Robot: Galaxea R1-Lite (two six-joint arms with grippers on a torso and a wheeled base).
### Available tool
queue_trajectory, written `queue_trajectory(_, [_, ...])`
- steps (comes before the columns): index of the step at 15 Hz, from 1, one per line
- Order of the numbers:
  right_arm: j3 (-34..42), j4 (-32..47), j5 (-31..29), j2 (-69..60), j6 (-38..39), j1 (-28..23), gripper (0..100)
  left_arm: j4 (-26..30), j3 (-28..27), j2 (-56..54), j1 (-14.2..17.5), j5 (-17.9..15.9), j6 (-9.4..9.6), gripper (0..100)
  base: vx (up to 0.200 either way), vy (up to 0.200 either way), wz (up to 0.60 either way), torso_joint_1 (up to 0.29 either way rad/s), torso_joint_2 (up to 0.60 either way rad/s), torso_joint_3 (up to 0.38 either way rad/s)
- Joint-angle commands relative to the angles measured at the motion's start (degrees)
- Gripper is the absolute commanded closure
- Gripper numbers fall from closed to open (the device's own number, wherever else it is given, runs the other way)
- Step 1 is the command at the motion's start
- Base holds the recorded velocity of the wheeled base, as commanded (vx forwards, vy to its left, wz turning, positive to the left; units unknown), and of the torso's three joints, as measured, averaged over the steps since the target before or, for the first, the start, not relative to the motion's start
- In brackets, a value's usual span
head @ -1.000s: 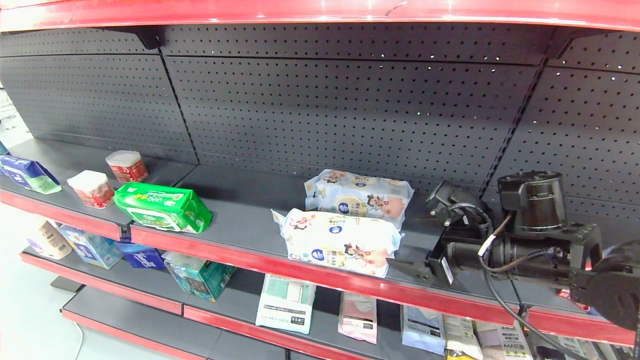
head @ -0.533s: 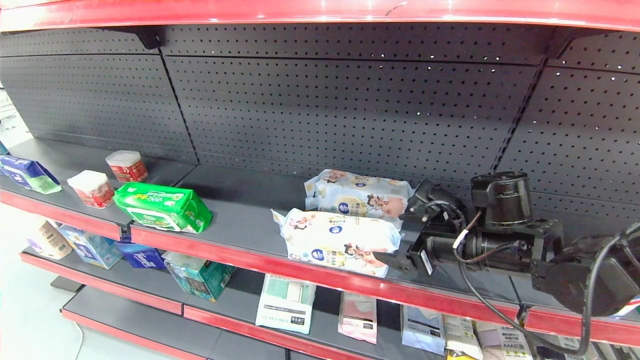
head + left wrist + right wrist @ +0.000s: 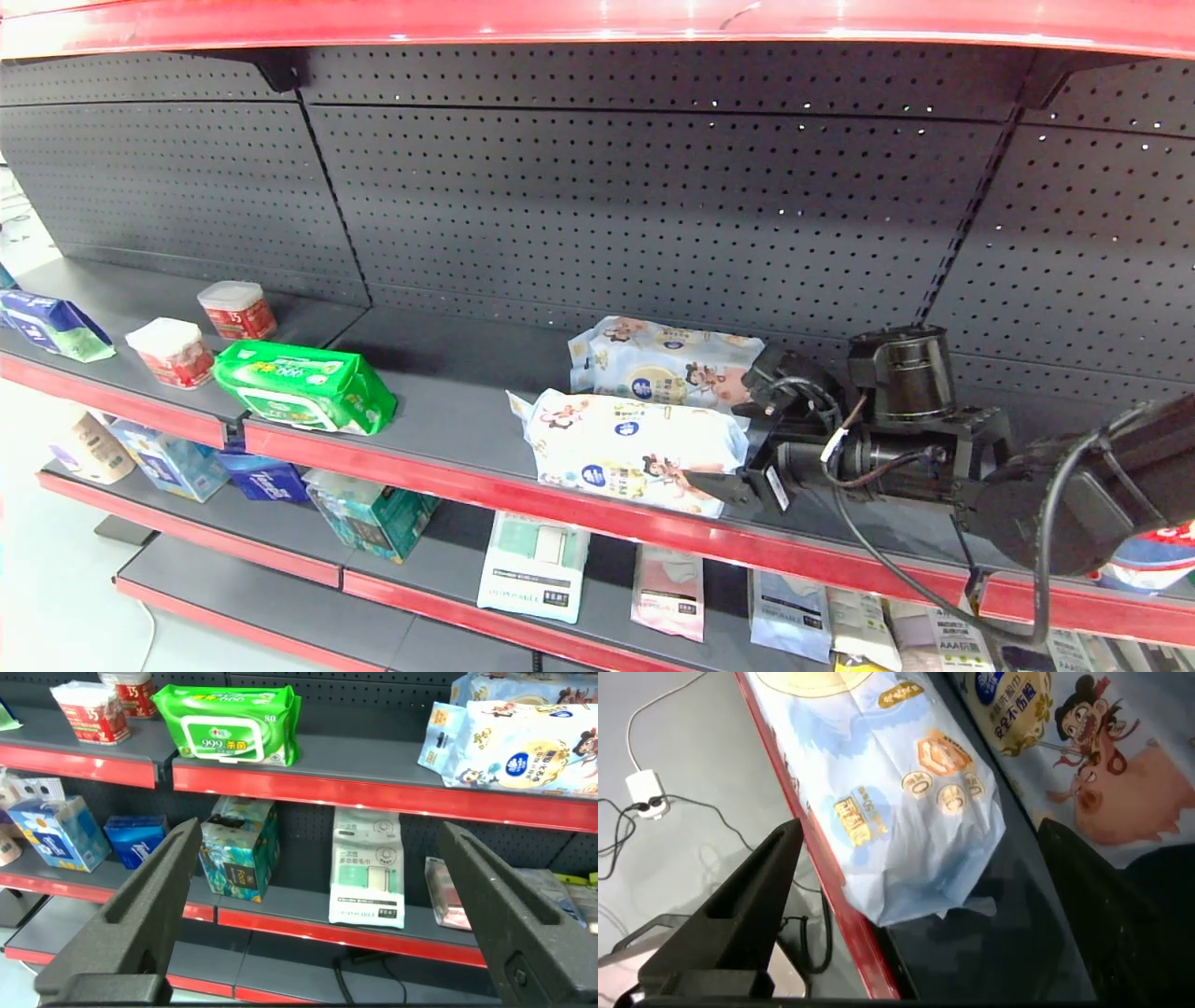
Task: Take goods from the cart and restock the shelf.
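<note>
- Head view: your right gripper (image 3: 738, 448) sat at the right end of the near cartoon pack (image 3: 625, 448) on the shelf (image 3: 448, 401). The far pack (image 3: 667, 364) lay just behind it.
- Left wrist view: your left gripper (image 3: 318, 943) was spread wide and released, facing the green pack (image 3: 229, 719).
- Right wrist view: the right gripper's fingers (image 3: 738, 915) stood apart, unclenched, on either side of the near cartoon pack's (image 3: 906, 812) end, by the red shelf edge.

Two cartoon-print packs (image 3: 635, 453) (image 3: 667, 366), one green pack (image 3: 303, 385), two red tubs (image 3: 173, 352) (image 3: 237, 310)

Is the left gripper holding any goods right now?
No, the left gripper is open, with nothing between its fingers and the shelf farther off.
</note>
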Motion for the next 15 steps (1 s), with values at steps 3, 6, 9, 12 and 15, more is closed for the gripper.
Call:
queue_trajectory(3, [-0.9,0.0,-0.2,1.6,-1.0,0.5,0,0.0,0.0,0.0,0.0,0.0,-0.02,0,0.000,0.000,0.00,0.000,0.00,0.000])
queue_trajectory(6, [-1.1,0.0,-0.4,2.2,-1.1,0.6,0,0.0,0.0,0.0,0.0,0.0,-0.02,0,0.000,0.000,0.00,0.000,0.00,0.000])
queue_trajectory(9, [-1.1,0.0,-0.4,2.8,-1.1,0.9,100,0.0,0.0,0.0,0.0,0.0,-0.02,0,0.000,0.000,0.00,0.000,0.00,0.000])
queue_trajectory(12, [-1.2,0.0,-0.6,2.8,-1.1,0.9,100,0.0,0.0,0.0,0.0,0.0,-0.02,0,0.000,0.000,0.00,0.000,0.00,0.000])
queue_trajectory(15, [-1.2,0.0,-0.6,2.4,-1.1,1.0,100,0.0,0.0,0.0,0.0,0.0,-0.02,0,0.000,0.000,0.00,0.000,0.00,0.000])
